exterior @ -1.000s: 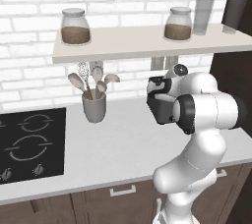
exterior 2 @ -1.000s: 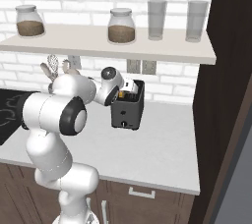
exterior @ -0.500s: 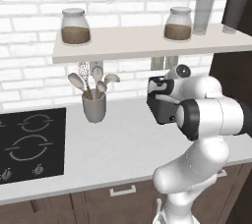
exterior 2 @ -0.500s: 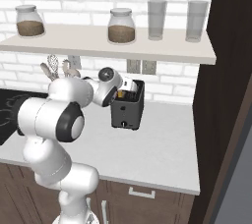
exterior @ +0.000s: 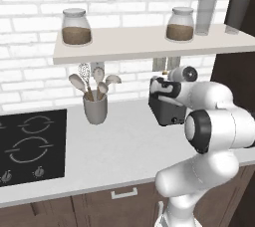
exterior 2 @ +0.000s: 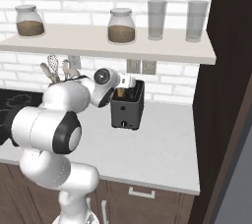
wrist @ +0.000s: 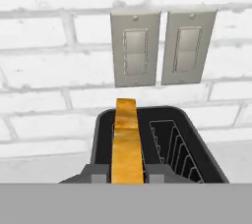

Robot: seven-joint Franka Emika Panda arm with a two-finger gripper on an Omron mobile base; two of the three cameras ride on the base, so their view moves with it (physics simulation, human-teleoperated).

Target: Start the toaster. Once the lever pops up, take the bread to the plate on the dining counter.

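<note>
I read this as the pickup step: the bread (wrist: pixel 126 142) stands on edge in the left slot of the toaster (exterior 2: pixel 127 111), its top proud of the rim, and my hand (wrist: pixel 127 174) sits right over it with the two fingertips (wrist: pixel 97 174) to either side of the slice, not yet pinching it. The toaster stands on the white table (exterior: pixel 119 151) under the shelf (exterior 2: pixel 108 42), at about three o'clock from the utensil cup (exterior: pixel 95 108) in the left base view. The next move, I judge, calls for a pinch and a straight lift out of the slot without scraping the wire guide, then a drive to the dining counter and its plate. I can read no brand or writing anywhere; the two wall switch plates (wrist: pixel 136 48) are blank.
</note>
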